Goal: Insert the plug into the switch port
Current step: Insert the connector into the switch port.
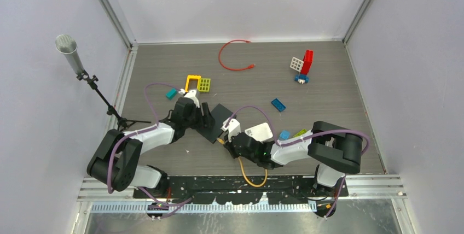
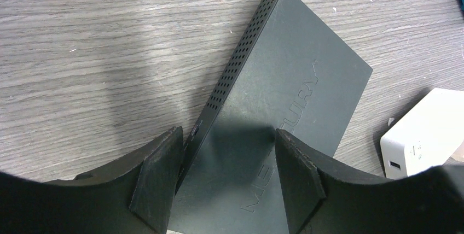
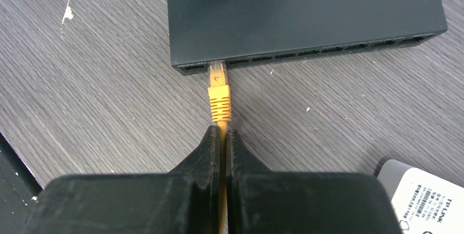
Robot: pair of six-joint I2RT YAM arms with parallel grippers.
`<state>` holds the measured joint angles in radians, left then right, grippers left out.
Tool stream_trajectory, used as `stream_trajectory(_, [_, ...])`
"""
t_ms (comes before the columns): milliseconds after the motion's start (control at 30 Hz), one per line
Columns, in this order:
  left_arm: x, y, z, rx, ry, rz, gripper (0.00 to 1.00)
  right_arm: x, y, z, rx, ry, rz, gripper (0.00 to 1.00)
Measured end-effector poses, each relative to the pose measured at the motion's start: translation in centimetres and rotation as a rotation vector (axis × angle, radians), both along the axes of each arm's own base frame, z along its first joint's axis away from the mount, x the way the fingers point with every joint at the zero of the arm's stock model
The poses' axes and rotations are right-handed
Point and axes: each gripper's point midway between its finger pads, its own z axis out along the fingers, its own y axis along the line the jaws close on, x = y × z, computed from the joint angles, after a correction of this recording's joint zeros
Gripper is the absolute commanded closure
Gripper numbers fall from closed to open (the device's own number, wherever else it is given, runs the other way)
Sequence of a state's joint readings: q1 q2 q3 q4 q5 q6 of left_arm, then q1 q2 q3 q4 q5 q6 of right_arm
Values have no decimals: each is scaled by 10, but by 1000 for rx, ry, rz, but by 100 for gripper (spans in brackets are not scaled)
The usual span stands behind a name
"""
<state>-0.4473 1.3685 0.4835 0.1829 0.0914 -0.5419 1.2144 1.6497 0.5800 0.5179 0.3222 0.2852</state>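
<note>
The dark grey switch (image 3: pixel 306 15) lies flat on the wooden table, its row of ports facing my right wrist camera. The yellow plug (image 3: pixel 219 89) has its clear tip at the mouth of the second port from the left. My right gripper (image 3: pixel 223 133) is shut on the yellow cable (image 1: pixel 249 178) just behind the plug's ribbed boot. My left gripper (image 2: pixel 227 157) stands open over the switch (image 2: pixel 284 92). Its left finger is against the perforated side edge and its right finger is over the top face. From above, both grippers meet at the switch (image 1: pixel 216 122).
A white TP-Link adapter (image 3: pixel 427 196) lies just right of my right gripper. Farther back are a red cable (image 1: pixel 230 59), a blue brick (image 1: pixel 278 104), yellow and green frames (image 1: pixel 197 83), a teal block (image 1: pixel 171 93) and a red-and-white block stack (image 1: pixel 303 65). A microphone stand (image 1: pixel 82 72) rises at the left.
</note>
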Motion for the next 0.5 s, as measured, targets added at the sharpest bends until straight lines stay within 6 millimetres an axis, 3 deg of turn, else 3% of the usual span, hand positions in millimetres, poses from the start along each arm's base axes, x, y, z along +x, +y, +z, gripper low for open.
stream_trajectory(500, [-1,0,-1,-60,-4,31,43,4,-1,-7,1,14,-29,100])
